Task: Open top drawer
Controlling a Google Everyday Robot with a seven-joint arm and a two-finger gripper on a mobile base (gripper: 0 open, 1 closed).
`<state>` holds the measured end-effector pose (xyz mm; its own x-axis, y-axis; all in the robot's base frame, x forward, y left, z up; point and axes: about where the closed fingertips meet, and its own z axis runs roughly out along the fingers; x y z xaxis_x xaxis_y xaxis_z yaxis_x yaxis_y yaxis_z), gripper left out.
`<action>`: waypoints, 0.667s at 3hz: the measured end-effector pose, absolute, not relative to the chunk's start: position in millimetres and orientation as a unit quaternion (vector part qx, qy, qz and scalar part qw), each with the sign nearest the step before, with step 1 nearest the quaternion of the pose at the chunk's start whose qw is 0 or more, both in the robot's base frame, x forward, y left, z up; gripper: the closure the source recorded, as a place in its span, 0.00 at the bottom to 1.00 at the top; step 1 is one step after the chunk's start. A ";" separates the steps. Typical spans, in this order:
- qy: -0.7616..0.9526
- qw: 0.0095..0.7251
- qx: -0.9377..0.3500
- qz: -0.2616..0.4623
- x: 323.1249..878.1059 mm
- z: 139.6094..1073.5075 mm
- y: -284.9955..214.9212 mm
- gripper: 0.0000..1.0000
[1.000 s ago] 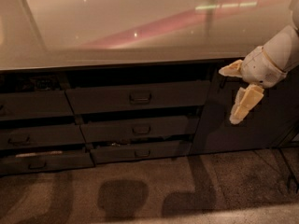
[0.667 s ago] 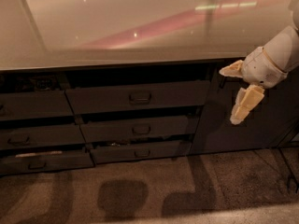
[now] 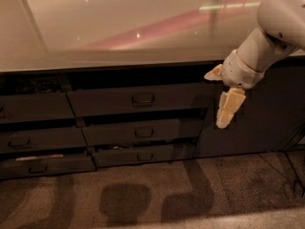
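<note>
Along the bottom of the frame, the floor [image 3: 238, 194] is carrying dark shadows [image 3: 119, 202]. Above it, two shallower drawers [image 3: 143, 132] are sitting stacked, their fronts standing slightly uneven. The top drawer [image 3: 105, 101] is lying mid-frame, just under the desk edge, its handle [image 3: 143, 99] facing out and a dark gap showing above its front. At centre right the gripper [image 3: 215, 99] is hanging by the drawer's right end, before the cabinet door [image 3: 267, 123], its fingers [image 3: 229, 106] spreading apart and holding nothing. The arm [image 3: 267, 42] is reaching in from the upper right. The glossy desk [image 3: 119, 32] is filling the upper frame.
</note>
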<state>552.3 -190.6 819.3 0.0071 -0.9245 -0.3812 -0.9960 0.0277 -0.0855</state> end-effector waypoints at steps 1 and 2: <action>0.697 0.169 -0.689 0.106 552.3 819.2 -190.6 0.00; 0.672 0.192 -0.712 0.073 542.6 813.1 -194.1 0.00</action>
<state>542.6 -194.1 813.1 0.0864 -0.9286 -0.3609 -0.9843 -0.0236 -0.1750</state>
